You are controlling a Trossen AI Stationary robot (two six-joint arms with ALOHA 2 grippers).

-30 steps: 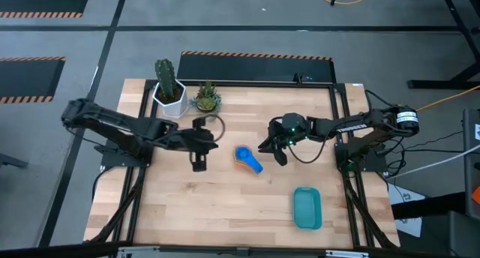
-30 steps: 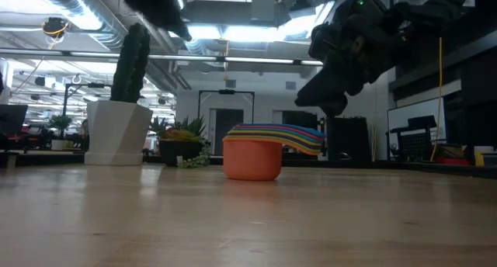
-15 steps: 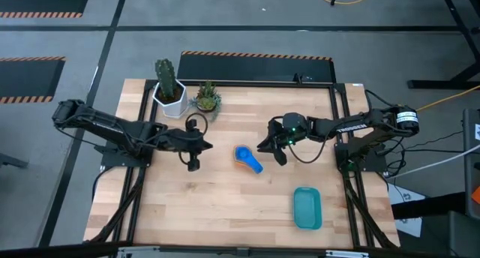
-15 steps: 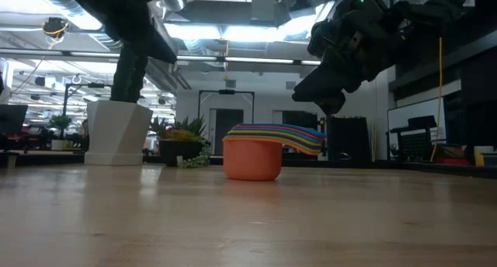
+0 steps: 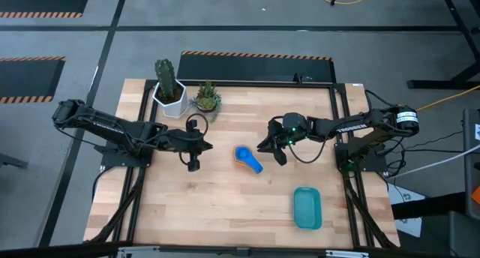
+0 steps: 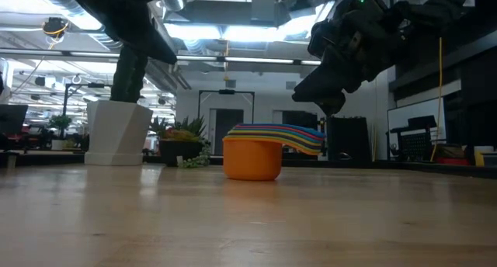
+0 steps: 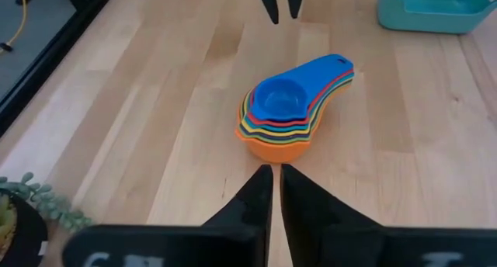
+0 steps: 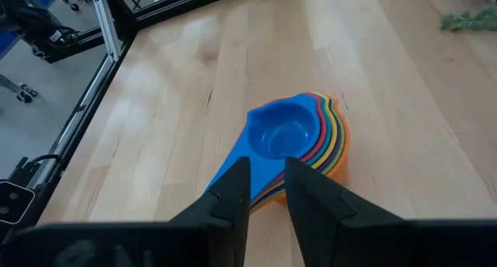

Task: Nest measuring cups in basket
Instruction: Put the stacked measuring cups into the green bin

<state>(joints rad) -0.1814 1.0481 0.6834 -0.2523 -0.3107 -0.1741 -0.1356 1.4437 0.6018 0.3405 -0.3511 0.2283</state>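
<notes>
Since the measuring cups [image 5: 248, 159] already sit one inside another in a single stack near the middle of the bench [image 5: 225, 213], with the dark blue cup on top and an orange one at the bottom, the nesting itself looks done, and what seems to remain is getting the stack into the basket [image 5: 307, 207]. That teal basket lies well apart from the stack, toward the near right corner of the bench, and as far as the overhead view shows, nothing is in it. Both arms are lined up on the stack from opposite sides, probably so that either one can reach it. The left gripper [image 7: 273, 182] hangs above the bench to the left of the cups, its fingers drawn almost together with only a thin slit between them, holding nothing. The right gripper [image 8: 267, 185] hovers just to the right of the stack, over the handle end, its fingers set narrowly apart and also empty; the handles point toward it, which makes that end the natural place to take hold. From table height the stack rests flat on the wood and neither gripper touches it. At the far left corner stand a white pot [image 5: 170, 100] with a cactus and a smaller plant [image 5: 206, 98] beside it, both clear of the working area.
</notes>
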